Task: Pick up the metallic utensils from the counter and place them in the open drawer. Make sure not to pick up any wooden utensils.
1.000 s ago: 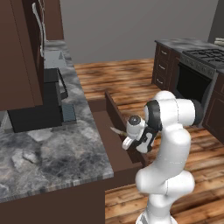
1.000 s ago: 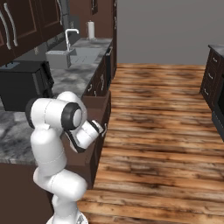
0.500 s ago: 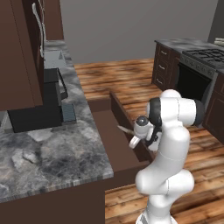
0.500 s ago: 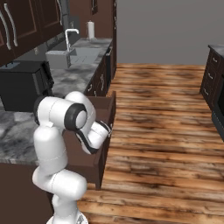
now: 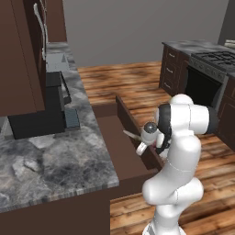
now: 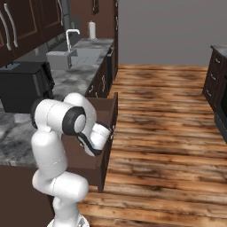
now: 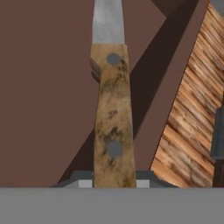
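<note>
While the hand [image 5: 143,143] clamps a knife [image 7: 111,109] with a steel blade and riveted wooden handle just above the open drawer [image 5: 120,142], delivery looks near done, only release left.

marbled counter [image 5: 55,160], black appliance [image 5: 41,112] on it

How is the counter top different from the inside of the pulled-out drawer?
The counter is grey, blotchy stone; the drawer is plain brown. The counter sits higher; the drawer sticks out lower. A black appliance stands on the counter; the gripper holds a knife over the drawer. Both are flat.
</note>
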